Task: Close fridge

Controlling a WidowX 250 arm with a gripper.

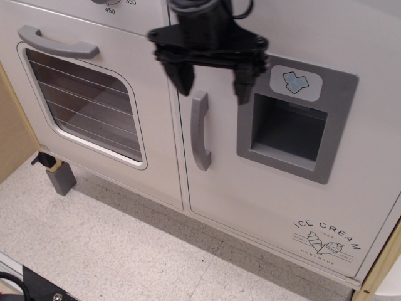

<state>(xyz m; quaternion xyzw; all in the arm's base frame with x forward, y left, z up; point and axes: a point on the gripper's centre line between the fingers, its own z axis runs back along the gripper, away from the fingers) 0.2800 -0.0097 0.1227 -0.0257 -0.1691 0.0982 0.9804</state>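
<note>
A speckled pale floor (125, 251) fills the bottom of the view. At its lower left corner, a dark object (31, 285) is cut off by the frame edge and cannot be identified. Farther back on the left, a small grey block (61, 179) with a black part on top sits under the cabinet beside a tan wooden panel (12, 138).

Behind the floor stands a white toy kitchen front. On the left is the oven door (88, 106), with a barred window and a horizontal grey handle (57, 42). Above it, a knob is almost wholly cut off by the top edge; only the numbers 450 and 350 can be read.

To the right is the fridge (282, 188), its white door lying flush with the cabinet front, only a thin seam showing between it and the oven door. It carries a grey vertical handle (199, 130), a grey recessed panel (294, 122) with a blue ice-cube icon (293, 82), and an "ICE CREAM" logo (326, 238) at the lower right; the smaller lettering there is too fine to read. The door's right side runs out of frame.

The black gripper (210, 80) hangs in front of the door's upper left, blurred, its two fingers spread wide apart and holding nothing. The handle's top lies just below the gap between them. The arm above is cut off.
</note>
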